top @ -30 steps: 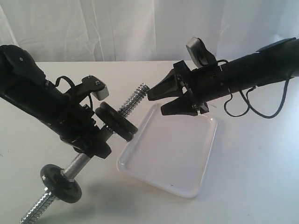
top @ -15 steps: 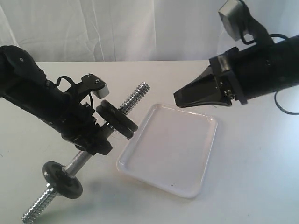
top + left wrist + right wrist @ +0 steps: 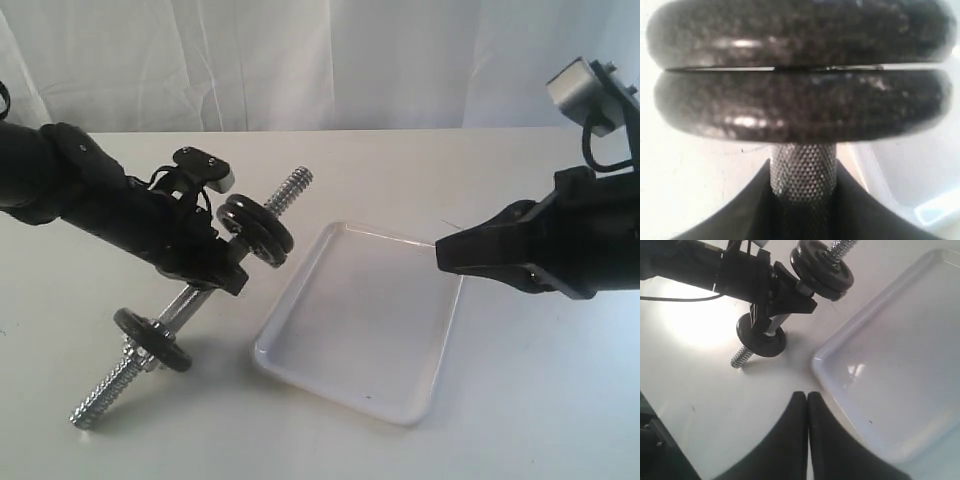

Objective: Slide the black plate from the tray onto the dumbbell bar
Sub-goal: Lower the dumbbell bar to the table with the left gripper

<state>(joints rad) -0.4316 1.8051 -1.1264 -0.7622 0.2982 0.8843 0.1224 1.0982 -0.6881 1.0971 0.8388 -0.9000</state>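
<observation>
Black two-finger left gripper (image 3: pixel 222 278): you have it clamped on the knurled middle of the bar, at 9 o'clock from the tray, with a finger on each side of the rod.
Long chrome dumbbell bar (image 3: pixel 288 195): it is held tilted and runs from 7 o'clock to 1 o'clock across the left half of the exterior view. Both ends are coarsely threaded. You cannot tell whether the low end touches the table.
Round, matte black plate (image 3: pixel 800 35): it sits on the bar near the 1 o'clock end as the outer of two stacked discs, at 10 o'clock from the tray and off it.
Shiny black inner disc (image 3: pixel 800 107): it lies face to face with the plate, with a thin seam between them, just beyond your left fingertips.
Small black lower disc (image 3: pixel 152 340): it sits on the bar toward the 7 o'clock end, well apart from the pair.
Glossy white rectangular tray (image 3: pixel 370 320): it lies flat on the table at the centre of the view.
Black right gripper (image 3: pixel 443 255): its fingers are pressed together and grip nothing. It points toward 9 o'clock, near the tray's 2 o'clock corner.
White table (image 3: pixel 540 400): it carries the tray.
</observation>
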